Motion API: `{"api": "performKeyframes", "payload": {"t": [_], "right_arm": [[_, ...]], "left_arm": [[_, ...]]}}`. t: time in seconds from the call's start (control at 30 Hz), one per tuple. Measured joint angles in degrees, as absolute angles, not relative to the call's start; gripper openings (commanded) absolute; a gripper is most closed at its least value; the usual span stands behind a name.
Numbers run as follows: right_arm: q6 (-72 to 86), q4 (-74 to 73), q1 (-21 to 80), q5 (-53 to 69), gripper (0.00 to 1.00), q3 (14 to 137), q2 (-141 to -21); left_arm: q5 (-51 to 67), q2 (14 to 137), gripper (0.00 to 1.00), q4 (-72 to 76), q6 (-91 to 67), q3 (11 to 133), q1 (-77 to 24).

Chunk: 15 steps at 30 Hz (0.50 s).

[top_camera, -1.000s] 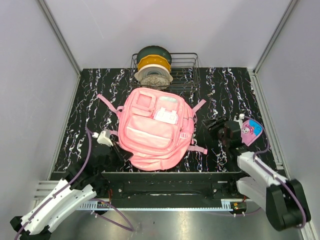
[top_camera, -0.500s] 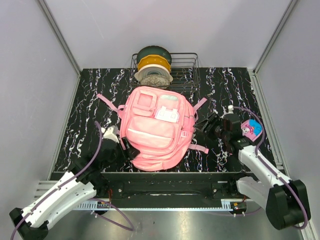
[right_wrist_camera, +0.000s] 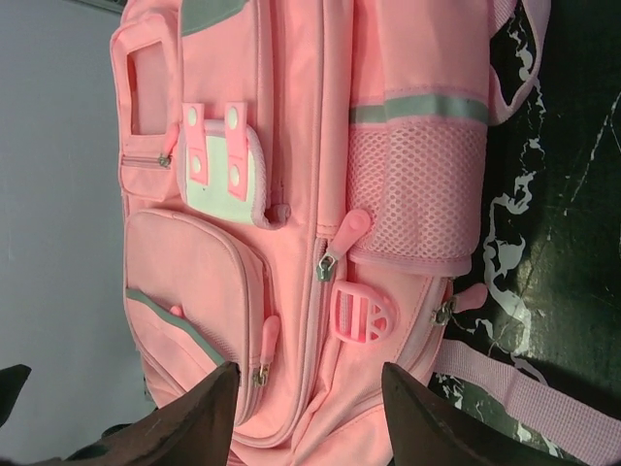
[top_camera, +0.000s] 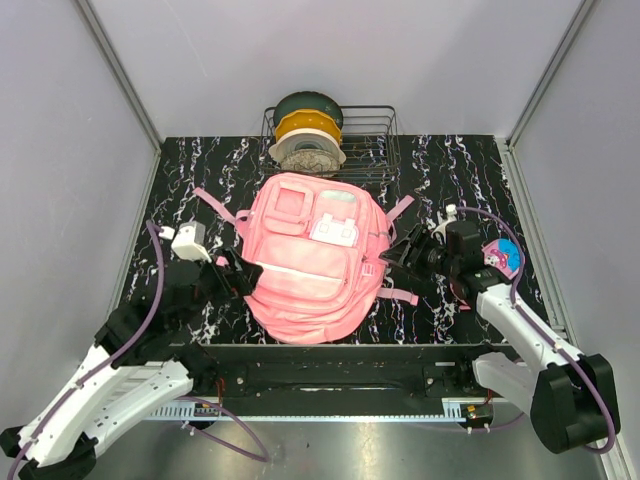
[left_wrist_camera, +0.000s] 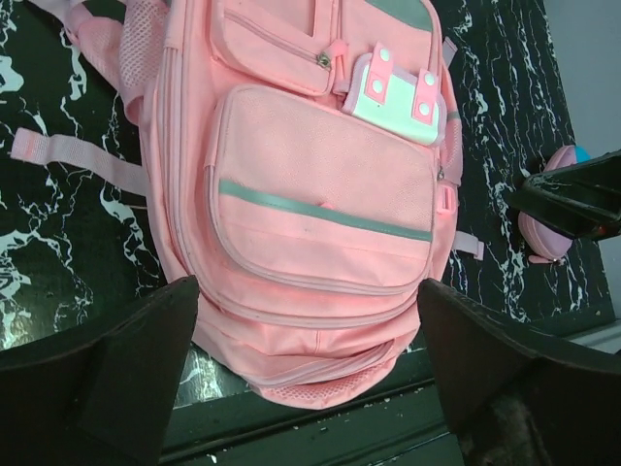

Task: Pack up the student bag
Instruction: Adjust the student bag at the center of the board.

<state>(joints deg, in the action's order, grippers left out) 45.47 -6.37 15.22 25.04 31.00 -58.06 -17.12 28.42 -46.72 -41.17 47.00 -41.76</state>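
Note:
The student bag [top_camera: 305, 265], a big pink backpack, lies flat in the middle of the black marbled table with its front pockets up. My left gripper [top_camera: 236, 276] stands open just off the bag's left edge. In the left wrist view its fingers [left_wrist_camera: 107, 379] spread wide around the bag's lower end [left_wrist_camera: 320, 204] without touching it. My right gripper [top_camera: 402, 258] is open at the bag's right side, near a loose strap. The right wrist view shows the bag's main zip pull [right_wrist_camera: 342, 241] and mesh side pocket [right_wrist_camera: 417, 189] ahead of the open right gripper [right_wrist_camera: 309, 374].
A small pink pencil case with a blue end [top_camera: 503, 257] lies behind my right gripper, also seen as a pink pouch [left_wrist_camera: 548, 238]. A wire dish rack holding plates and bowls stands at the back. Grey walls close in both sides.
My left gripper has gone from shut to wide open and swung out from the bag's lower left corner. The right gripper has moved left, from the gap just right of the bag to the bag's side.

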Motion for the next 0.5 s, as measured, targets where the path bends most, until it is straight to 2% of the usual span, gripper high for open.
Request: {"api": "performKeyframes", "payload": {"t": [0.1, 0.13, 0.23, 0.37, 0.5], "right_arm": [[44.7, -6.2, 15.2, 26.2, 0.59, 31.7, -58.3], [44.5, -6.0, 15.2, 27.0, 0.55, 32.0, -58.6], [43.4, -5.0, 15.2, 29.5, 0.51, 33.2, -61.2], [41.5, -4.6, 15.6, 31.5, 0.51, 34.9, -65.9], [39.7, -4.9, 16.8, 31.7, 0.50, 37.0, -70.1]], "left_arm": [[-17.2, 30.1, 0.99, -45.1, -39.1, 47.6, -41.7], [-16.8, 31.4, 0.99, -44.5, -38.7, 47.6, -41.7], [-14.4, 37.2, 0.99, -41.5, -37.4, 47.5, -41.6], [-10.9, 43.4, 0.99, -37.7, -36.6, 46.5, -41.6], [-8.9, 44.0, 0.99, -36.0, -36.5, 44.6, -41.6]]}}
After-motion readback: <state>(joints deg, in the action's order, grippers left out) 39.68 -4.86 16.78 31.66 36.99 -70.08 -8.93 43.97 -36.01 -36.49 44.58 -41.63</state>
